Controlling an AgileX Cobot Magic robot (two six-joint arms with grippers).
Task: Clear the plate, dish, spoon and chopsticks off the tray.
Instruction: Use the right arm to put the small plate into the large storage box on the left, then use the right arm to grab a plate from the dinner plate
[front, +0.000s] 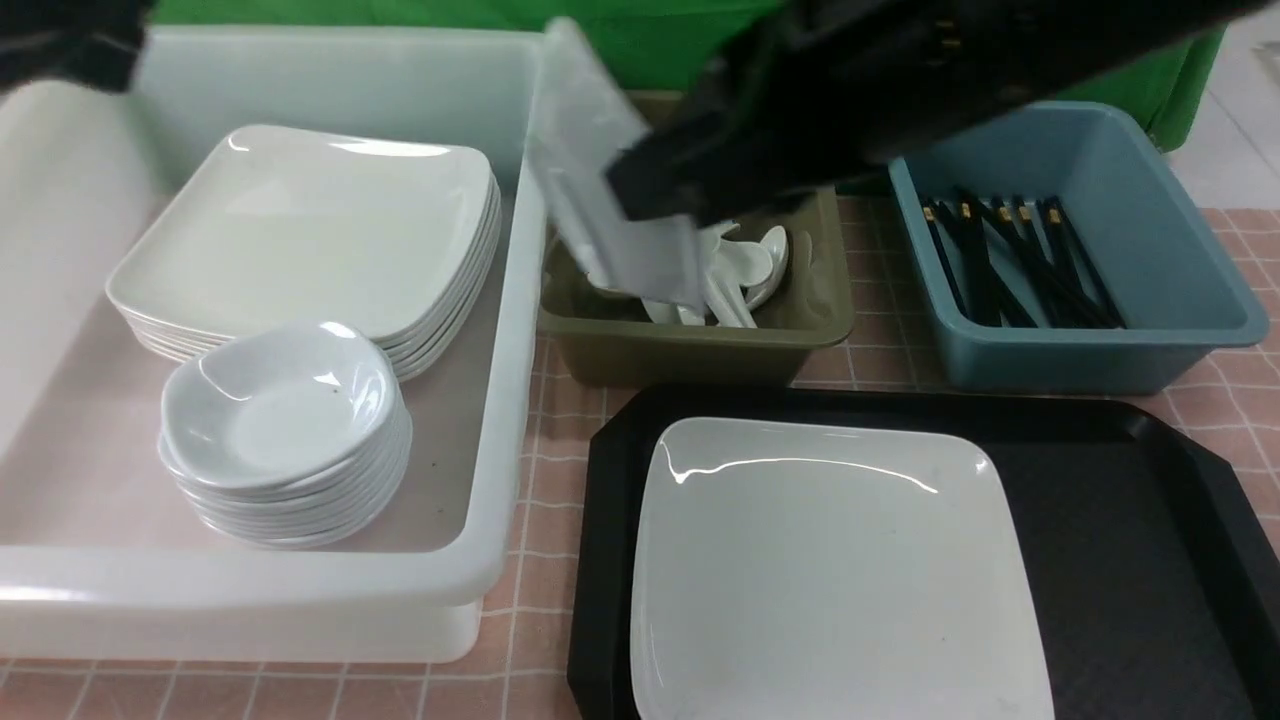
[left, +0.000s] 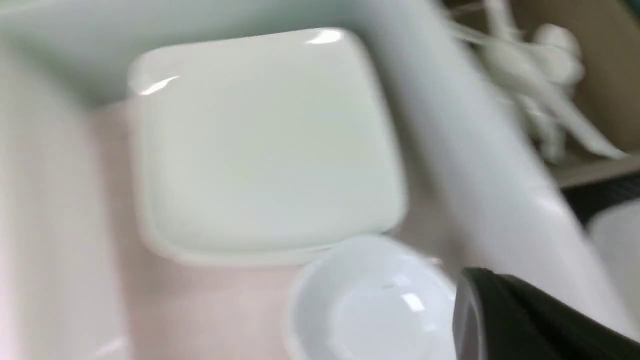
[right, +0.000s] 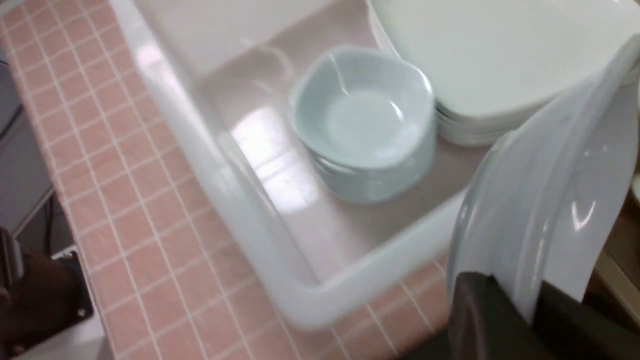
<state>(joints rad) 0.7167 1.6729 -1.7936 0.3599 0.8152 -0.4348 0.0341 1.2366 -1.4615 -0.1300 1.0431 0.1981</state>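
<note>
With the dish (right: 550, 175) in transfer, the right arm (front: 900, 90) reaches over the olive bin (front: 690, 350), its right fingers (right: 475, 320) clamped on the tilted dish's rim above the white tub (front: 500, 420) wall; the next move should carry it over the stacked dishes (front: 285, 430) and let go, while the left fingers (left: 505, 320) hang closed and the plate (front: 830, 570) lies on the tray (front: 1150, 560).

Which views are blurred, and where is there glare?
Front view: the right arm and the dish it holds are motion-smeared; glare streaks cross the plate. Left wrist view: blurred throughout. Right wrist view: milder blur, bright reflection on the tub floor.
</note>
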